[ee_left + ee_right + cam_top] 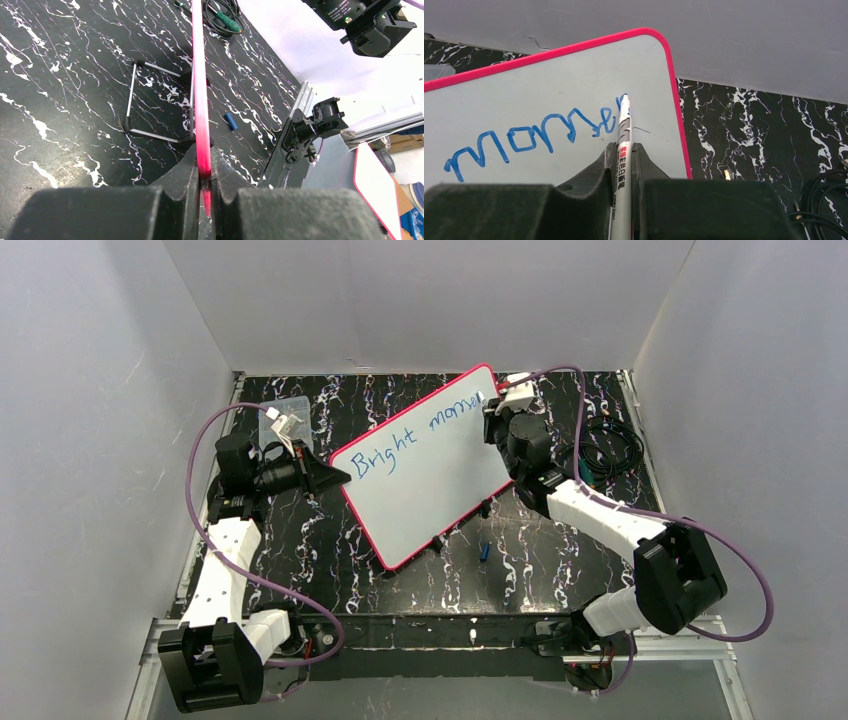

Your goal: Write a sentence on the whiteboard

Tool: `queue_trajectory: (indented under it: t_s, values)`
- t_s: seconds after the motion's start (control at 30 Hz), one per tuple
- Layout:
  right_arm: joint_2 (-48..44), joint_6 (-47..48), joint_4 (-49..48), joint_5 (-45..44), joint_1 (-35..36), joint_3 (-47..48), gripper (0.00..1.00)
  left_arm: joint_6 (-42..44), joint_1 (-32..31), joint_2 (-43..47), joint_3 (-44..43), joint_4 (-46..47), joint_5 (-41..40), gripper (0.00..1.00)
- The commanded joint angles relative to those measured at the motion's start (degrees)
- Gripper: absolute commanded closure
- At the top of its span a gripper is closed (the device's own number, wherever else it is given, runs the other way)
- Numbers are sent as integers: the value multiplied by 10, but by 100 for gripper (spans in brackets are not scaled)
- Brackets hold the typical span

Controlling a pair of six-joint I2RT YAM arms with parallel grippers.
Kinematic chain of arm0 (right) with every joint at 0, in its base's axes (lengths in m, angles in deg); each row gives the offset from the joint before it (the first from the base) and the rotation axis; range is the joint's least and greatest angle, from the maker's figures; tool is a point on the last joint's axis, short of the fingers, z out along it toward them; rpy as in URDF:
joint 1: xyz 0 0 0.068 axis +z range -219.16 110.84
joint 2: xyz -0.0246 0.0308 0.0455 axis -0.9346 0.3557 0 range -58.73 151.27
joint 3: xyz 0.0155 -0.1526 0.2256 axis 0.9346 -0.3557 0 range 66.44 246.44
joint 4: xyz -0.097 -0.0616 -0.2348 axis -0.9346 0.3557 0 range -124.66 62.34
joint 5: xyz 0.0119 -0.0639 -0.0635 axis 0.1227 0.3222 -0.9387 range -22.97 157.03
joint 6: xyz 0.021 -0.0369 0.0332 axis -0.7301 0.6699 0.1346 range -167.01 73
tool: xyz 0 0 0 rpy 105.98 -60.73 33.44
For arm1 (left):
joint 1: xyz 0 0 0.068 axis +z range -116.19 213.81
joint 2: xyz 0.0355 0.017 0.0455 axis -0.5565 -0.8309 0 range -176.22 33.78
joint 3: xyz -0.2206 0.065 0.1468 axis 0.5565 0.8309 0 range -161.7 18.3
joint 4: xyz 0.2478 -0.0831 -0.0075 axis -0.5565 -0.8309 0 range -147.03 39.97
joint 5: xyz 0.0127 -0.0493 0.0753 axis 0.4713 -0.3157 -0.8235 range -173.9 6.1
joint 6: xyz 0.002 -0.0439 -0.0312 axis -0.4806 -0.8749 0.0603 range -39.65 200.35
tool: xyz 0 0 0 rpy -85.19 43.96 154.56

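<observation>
The whiteboard [440, 485], white with a pink-red rim, stands tilted on a wire stand [150, 100] at mid-table. Blue writing on it [410, 435] reads "Bright" and an unfinished "mome" with the next letter begun; the sentence is partly written on one line. My left gripper [335, 477] is shut on the board's left rim [201, 100], seen edge-on in the left wrist view. My right gripper [495, 415] is shut on a white marker [623, 150]. The marker's tip [624, 96] touches the board near its top right corner, at the last blue letter [606, 122].
A blue marker cap [483, 551] lies on the black marbled table in front of the board, also in the left wrist view [230, 121]. A clear plastic box [283, 418] sits at the back left. Black cables [608, 448] lie at the back right.
</observation>
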Motion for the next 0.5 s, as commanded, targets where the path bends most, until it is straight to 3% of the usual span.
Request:
queue_trajectory:
  t_s: [0.0,0.47]
  values:
    - [11,10,-25,-16,-5,26,99,16,2,19,-2,26,21,100]
    - [-6,-6,-14,-11,-9,-3,99,17,2,22,-1,26,20,100]
